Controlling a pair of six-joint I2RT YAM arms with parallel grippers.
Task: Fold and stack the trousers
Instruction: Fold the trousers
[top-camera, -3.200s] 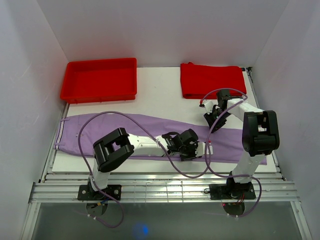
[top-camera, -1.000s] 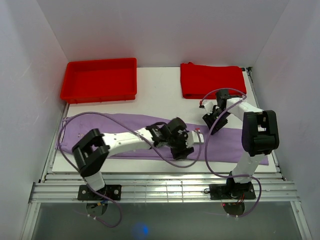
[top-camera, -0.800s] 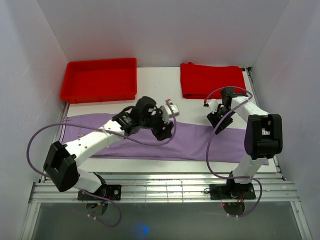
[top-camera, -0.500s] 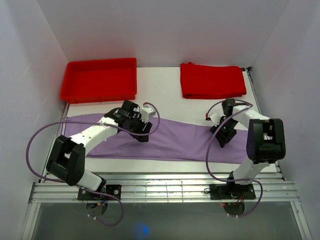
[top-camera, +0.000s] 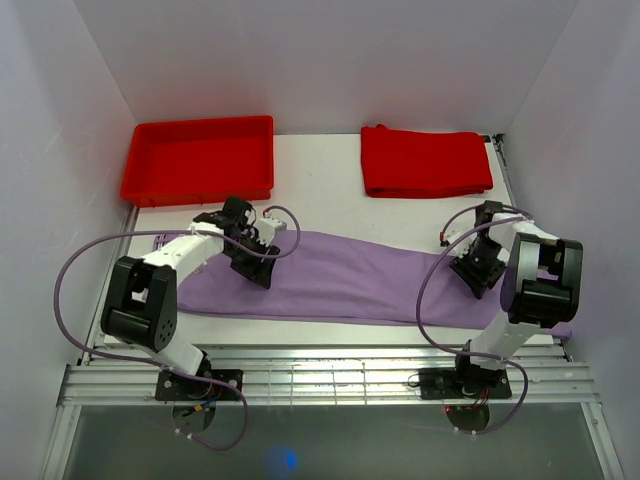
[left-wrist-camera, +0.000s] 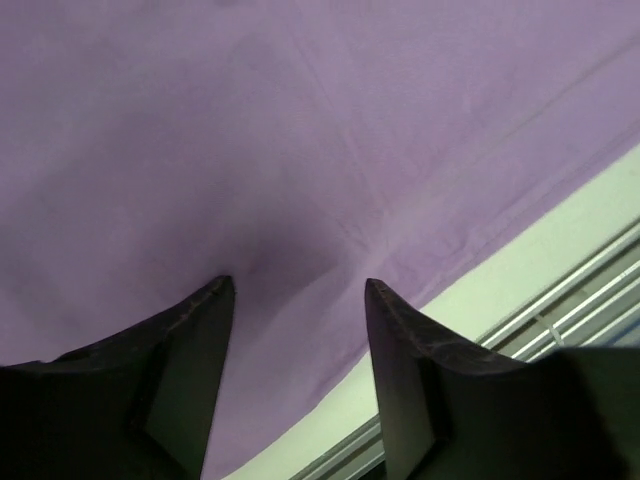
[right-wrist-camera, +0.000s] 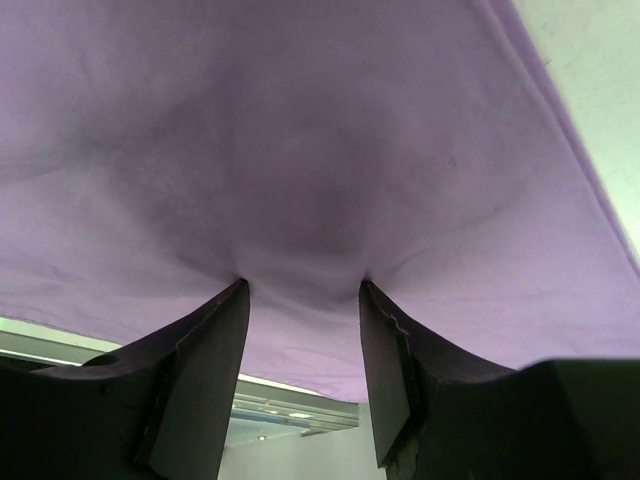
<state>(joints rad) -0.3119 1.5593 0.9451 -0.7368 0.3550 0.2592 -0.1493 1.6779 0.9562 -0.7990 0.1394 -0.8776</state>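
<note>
Trousers (top-camera: 350, 275) are laid out flat, left gripper (left-wrist-camera: 297, 283) and right gripper (right-wrist-camera: 303, 283) are moving over them, jaws spread apart, nothing pinched.

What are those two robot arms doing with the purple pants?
They are getting ready to fold them. The purple trousers lie stretched out flat across the table, already folded lengthwise. The left gripper is moving toward one end and the right gripper toward the other, both open with their tips close to the cloth. A red tray and a folded red cloth sit behind.
</note>
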